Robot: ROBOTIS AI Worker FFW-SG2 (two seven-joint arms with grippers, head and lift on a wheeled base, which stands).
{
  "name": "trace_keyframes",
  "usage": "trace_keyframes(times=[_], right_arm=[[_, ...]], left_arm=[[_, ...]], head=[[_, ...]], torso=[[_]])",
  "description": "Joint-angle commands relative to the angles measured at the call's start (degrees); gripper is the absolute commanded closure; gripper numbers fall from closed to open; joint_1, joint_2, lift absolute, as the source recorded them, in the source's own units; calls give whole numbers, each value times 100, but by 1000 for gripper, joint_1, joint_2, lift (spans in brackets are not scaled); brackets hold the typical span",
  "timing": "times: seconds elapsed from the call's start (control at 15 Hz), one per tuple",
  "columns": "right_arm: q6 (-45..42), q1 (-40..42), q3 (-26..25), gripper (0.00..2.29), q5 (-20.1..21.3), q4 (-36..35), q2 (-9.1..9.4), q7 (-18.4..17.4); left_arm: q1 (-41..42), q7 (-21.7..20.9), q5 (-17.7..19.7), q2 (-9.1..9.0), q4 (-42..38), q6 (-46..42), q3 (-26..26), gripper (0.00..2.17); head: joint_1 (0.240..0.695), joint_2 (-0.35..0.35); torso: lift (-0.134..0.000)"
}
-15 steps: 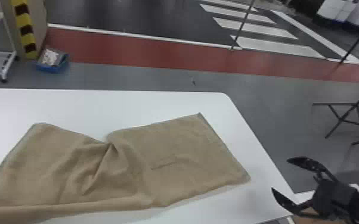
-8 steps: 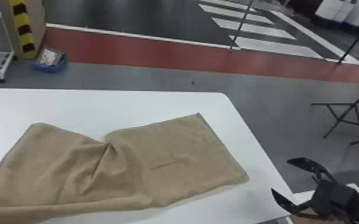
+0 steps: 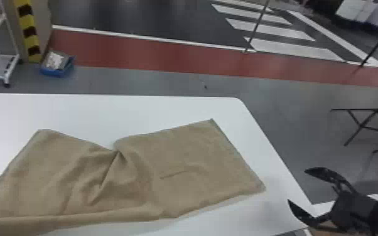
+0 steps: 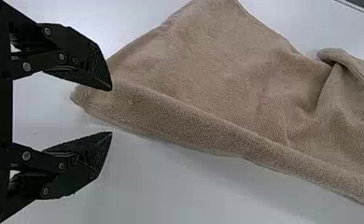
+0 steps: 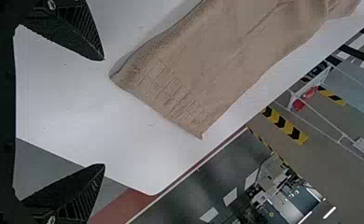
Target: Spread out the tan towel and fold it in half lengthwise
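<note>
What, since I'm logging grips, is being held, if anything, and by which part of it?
Nothing is held: the left gripper and right gripper both stand open, and the towel lies on the table.

No readable text, labels, brands or numbers. Sign-type markings, head view: yellow-black hazard stripes [image 3: 30, 33] down beige upright [image 3: 43, 23], far left; white crosswalk bars [image 3: 295, 48] painted on dark floor [image 3: 166, 18], beyond red strip [image 3: 153, 55]. Wordless, both.
</note>
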Motion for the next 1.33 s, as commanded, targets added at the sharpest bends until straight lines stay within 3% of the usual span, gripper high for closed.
trace_keyframes(times=[0.0,0.53,1.07,1.27], right_arm=[[0,0,1,63,-6,-6,4,1],[0,9,-25,66,3,-15,-5,1],[0,-106,124,66,240,3,-198,-26],[18,-150,256,66,548,82,-295,-166]], left_arm=[[-33,-1,-17,7,66,-56,7,701],[-323,-141,-35,25,330,137,68,701],[-367,-440,-149,86,365,190,156,701],[-367,-467,-167,78,365,85,68,704]], head=[[695,-329],[695,-317],[695,-279],[695,-283]], torso=[[-125],[-125],[-125],[-125]])
